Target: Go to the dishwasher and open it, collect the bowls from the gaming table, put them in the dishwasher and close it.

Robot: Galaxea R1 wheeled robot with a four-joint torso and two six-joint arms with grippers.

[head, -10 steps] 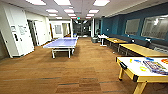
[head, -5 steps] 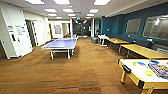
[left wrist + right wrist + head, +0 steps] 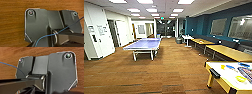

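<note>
Ahead, looks over a long room with a brown floor (image 3: 171, 72) and rows of ceiling lights (image 3: 177, 10). Finds the gaming table (image 3: 225, 75) at the lower right of the head view, close by, cut by the frame edge: white top, yellow legs, a dark handle (image 3: 214, 73) jutting from its near side. Carries bowls on that top: a yellow bowl (image 3: 241, 79) near the front edge, a blue bowl (image 3: 230, 67) farther back, and just beside that a smaller yellow item (image 3: 223, 66), too blurred to name. Holds also a patterned flat thing (image 3: 246, 72) at the frame edge, kind unclear.

Further off, at centre left, stands a blue ping-pong table (image 3: 145, 43) on white legs, well apart from the gaming table. Along the right, under a teal wall (image 3: 201, 25) with windows (image 3: 218, 26), runs a line of yellow-wood tables (image 3: 231, 52), and past them a small white table (image 3: 187, 37). To the left, shows white walls and doors (image 3: 99, 37).

From the left wrist, looks down past the dark plate (image 3: 36, 25) and a thin blue cable (image 3: 75, 23) onto brown floor. From the right wrist, much the same: plate (image 3: 62, 72), cable (image 3: 8, 64), floor beneath. Cannot tell whether the left gripper or the right gripper is released, clenched or grasping anything.
</note>
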